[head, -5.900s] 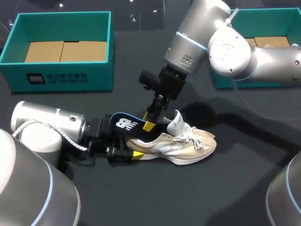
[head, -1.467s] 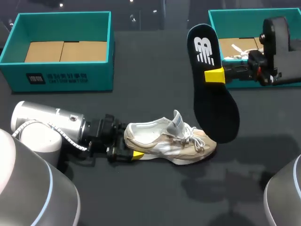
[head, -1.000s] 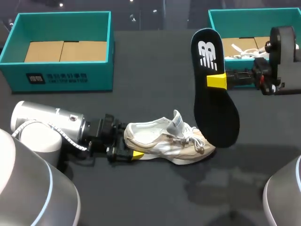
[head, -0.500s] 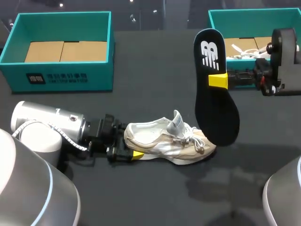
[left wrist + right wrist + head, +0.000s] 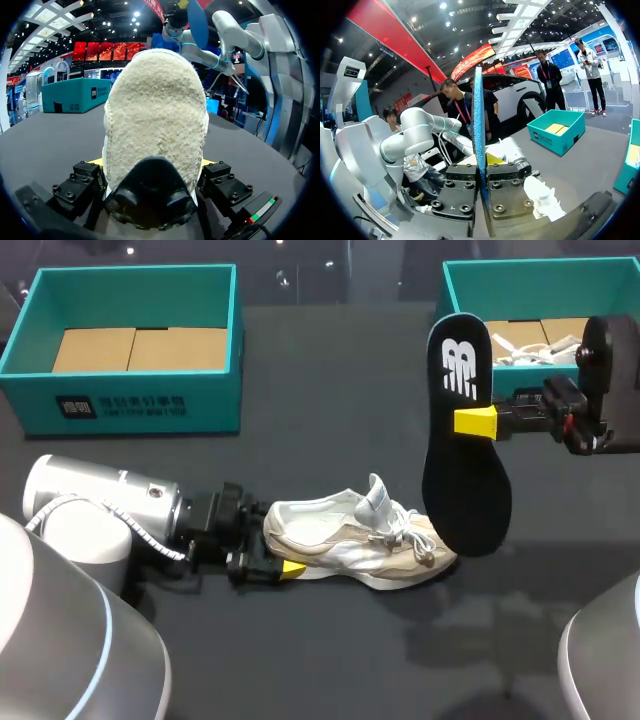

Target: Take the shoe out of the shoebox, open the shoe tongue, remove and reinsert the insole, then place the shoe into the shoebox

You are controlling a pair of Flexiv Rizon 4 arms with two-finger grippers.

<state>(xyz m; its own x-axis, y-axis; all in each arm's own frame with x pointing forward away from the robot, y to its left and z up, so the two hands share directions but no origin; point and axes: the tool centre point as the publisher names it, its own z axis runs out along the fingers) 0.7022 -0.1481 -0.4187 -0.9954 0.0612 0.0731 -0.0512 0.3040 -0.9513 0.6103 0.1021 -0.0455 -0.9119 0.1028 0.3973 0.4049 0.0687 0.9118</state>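
The beige and white shoe [image 5: 360,538] stands on its sole on the black table, toe to the right. My left gripper [image 5: 268,558] holds its heel: in the left wrist view the heel [image 5: 155,125] fills the gap and touches both fingers. My right gripper [image 5: 478,422] is shut on the dark insole [image 5: 463,445], which hangs upright above the shoe's toe, logo end up. The right wrist view shows the insole [image 5: 479,130] edge-on, clamped in that gripper [image 5: 483,176], with the shoe [image 5: 543,197] below.
A teal shoebox [image 5: 130,390] with a cardboard floor stands at the back left. A second teal shoebox [image 5: 460,285] at the back right holds something white [image 5: 520,348]. My right arm [image 5: 610,380] crosses in front of that box.
My right gripper has carried the insole to the right and upward. The shoe and my left arm have stayed still.
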